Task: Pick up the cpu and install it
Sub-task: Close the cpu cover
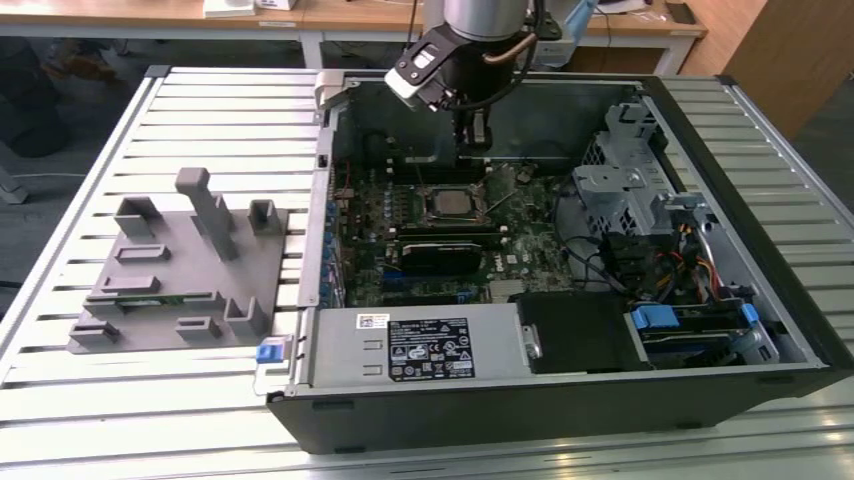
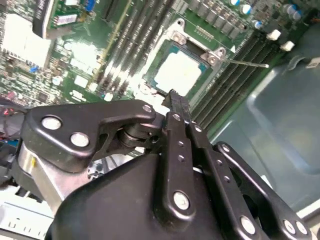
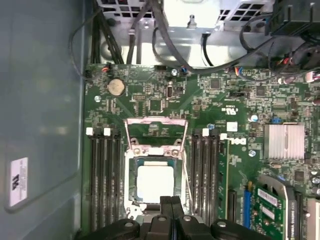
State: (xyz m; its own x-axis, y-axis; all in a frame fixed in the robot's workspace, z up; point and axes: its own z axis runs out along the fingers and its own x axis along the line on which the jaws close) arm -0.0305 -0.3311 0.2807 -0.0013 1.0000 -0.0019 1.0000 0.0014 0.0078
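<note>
— Jaws clenched or released?
— Clenched on nothing, fingertips [image 3: 165, 202] pressed together; the gripper [image 3: 170, 200] hung low inside the computer case [image 3: 40, 100], just over the near edge of the socket [image 3: 132, 185].
— Where was the cpu [image 3: 155, 182]?
— Just past the fingertips, flat in its socket on the motherboard [image 3: 150, 100], pale top up. Beside the case, a grey fixture [image 1: 174, 270] stood on the slatted table [image 1: 214, 110].
</note>
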